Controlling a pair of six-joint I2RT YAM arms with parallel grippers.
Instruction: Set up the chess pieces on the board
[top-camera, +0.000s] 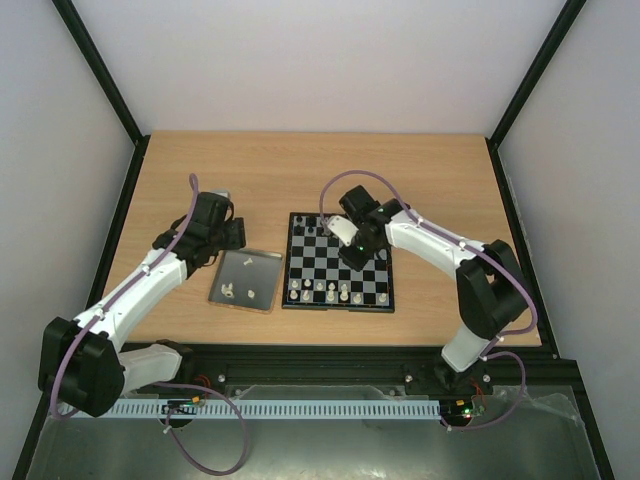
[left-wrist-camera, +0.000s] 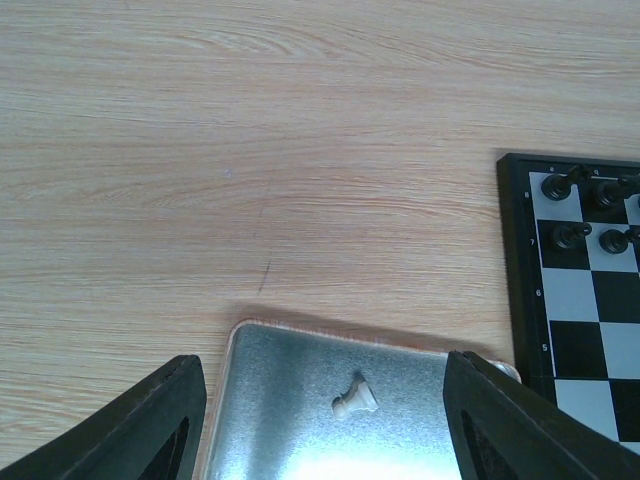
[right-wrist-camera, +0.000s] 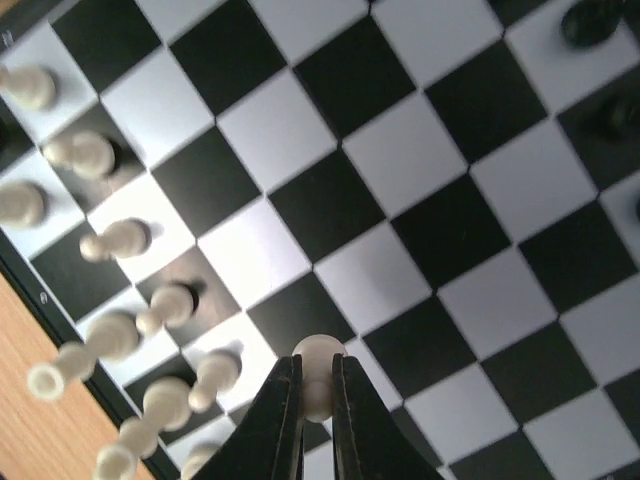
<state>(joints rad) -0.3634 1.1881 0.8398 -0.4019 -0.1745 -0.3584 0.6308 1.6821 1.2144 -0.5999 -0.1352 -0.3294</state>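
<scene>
Toward the left edge of the worktop (top-camera: 300, 170), the left pincer (left-wrist-camera: 325, 420) hangs open above the far edge of a small metal tray (left-wrist-camera: 290, 350). One white piece (left-wrist-camera: 354, 400) lies on its side there, between the fingers and below them, so this arm is much the nearer to the pieces left in the tray. Right of the tray sits the board (top-camera: 286, 262), with white men (top-camera: 330, 290) along its near rows and black ones (top-camera: 315, 228) along the far rows. Over its right half, the right pincer (right-wrist-camera: 317, 375) is closed on a white pawn (right-wrist-camera: 318, 350), whose rounded end shows just past the fingertips. The pawn's row probably lies toward the board's near edge from this pincer.
</scene>
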